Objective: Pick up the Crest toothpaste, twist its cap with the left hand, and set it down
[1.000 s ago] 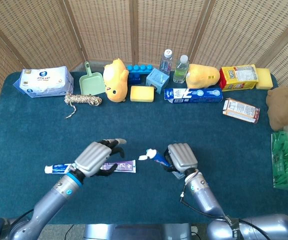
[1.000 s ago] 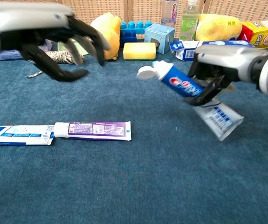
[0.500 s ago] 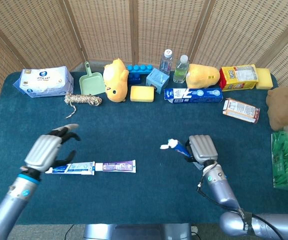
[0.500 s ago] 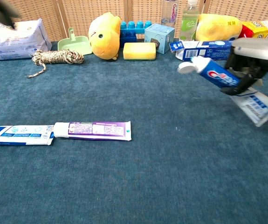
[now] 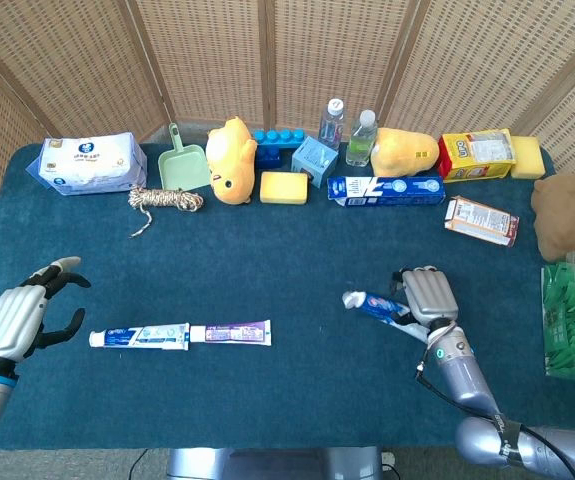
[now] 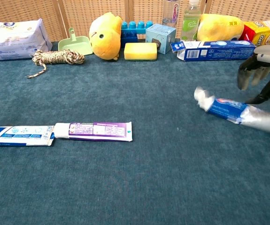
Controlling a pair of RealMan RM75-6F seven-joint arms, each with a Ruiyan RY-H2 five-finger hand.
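Crest toothpaste point(image 6: 235, 111): blue-and-white tube, white cap pointing toward the table's middle. It is seen low over the blue cloth point(image 5: 287, 250) on the right side; in the chest view it is motion-blurred, so whether it is already resting on the cloth cannot be told.

Right hand point(image 6: 262, 70): half a second ago the tube was gripped under this hand and held tilted above the table. The fingers point(image 6: 243, 75) are now seen lifted and spread above the tube in the chest view, apparently no longer closed round it; in the head view the hand point(image 5: 427, 297) sits just beside the tube's tail end. Release is judged to be under way or just done.

Left hand point(image 5: 19, 318): drawn back to the far left edge since a second ago, fingers apart, nothing held.

Other tubes: a blue-and-white tube point(image 5: 139, 336) and a purple tube point(image 5: 230, 332) lie end to end on the cloth, untouched.

Task standing: with the left hand withdrawn and the tube lowered, the twisting is judged finished and the setting-down nearly complete. What remains is for the right hand to be cleared away.
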